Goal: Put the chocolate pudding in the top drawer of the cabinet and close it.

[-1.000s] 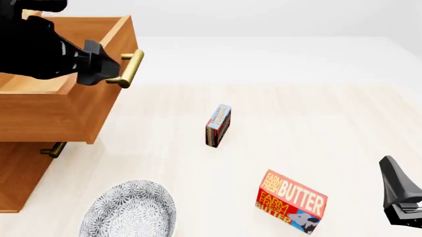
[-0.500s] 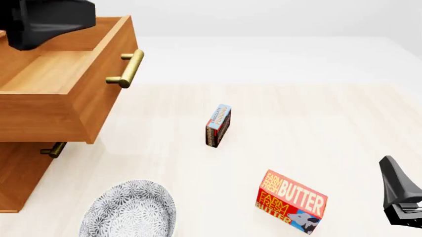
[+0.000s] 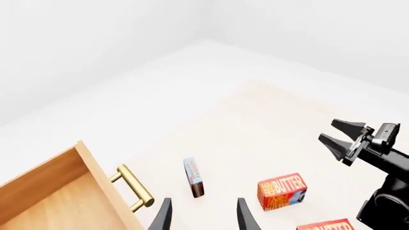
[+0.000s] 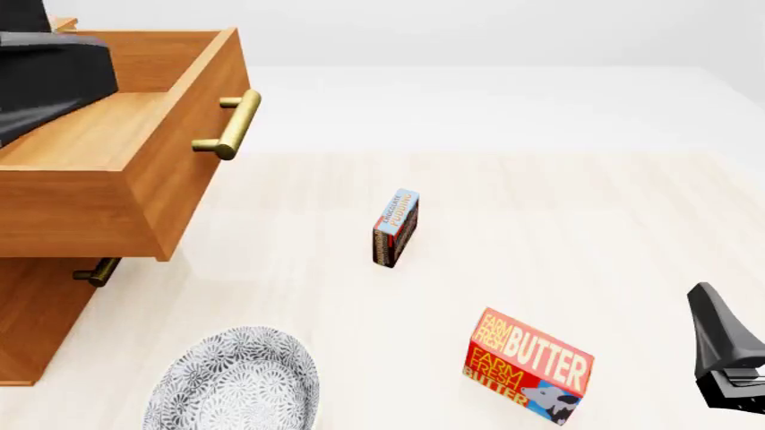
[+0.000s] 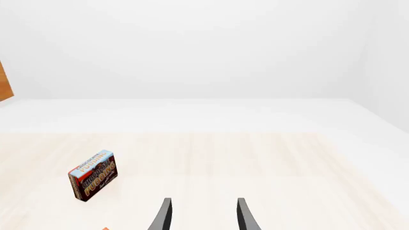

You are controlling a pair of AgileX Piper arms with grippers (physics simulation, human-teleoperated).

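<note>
Standing on its narrow edge on the pale table (image 4: 574, 206), the pudding (image 4: 396, 227) has bare tabletop on every side. It is well apart from the open top drawer (image 4: 114, 179), which juts out of the cabinet (image 4: 36, 313) at the front view's left, its brass handle (image 4: 233, 124) facing the table. A lower handle (image 4: 96, 270) shows beneath the drawer's overhang. Nearer the arms, a butter box (image 4: 528, 365) lies to the right of the pudding, and a patterned plate (image 4: 236, 381) lies near the cabinet's foot; wide open wood lies between these and the pudding.

The left gripper (image 3: 203, 218) looks down from above the drawer, fingers spread and holding nothing; in its view the pudding (image 3: 193, 177) sits just past the fingertips, beside the handle (image 3: 134, 190), with the butter box (image 3: 281, 191) further on and a second butter box (image 3: 326, 225) at the edge. In the front view only a dark part of that arm shows over the drawer.

The right gripper (image 5: 203, 215) hangs low at the table's right, fingers parted and empty. The pudding (image 5: 93, 175) lies ahead of it and well off to its left, not between the fingers. The left wrist view also shows this gripper (image 3: 342, 141) with its jaws apart.
</note>
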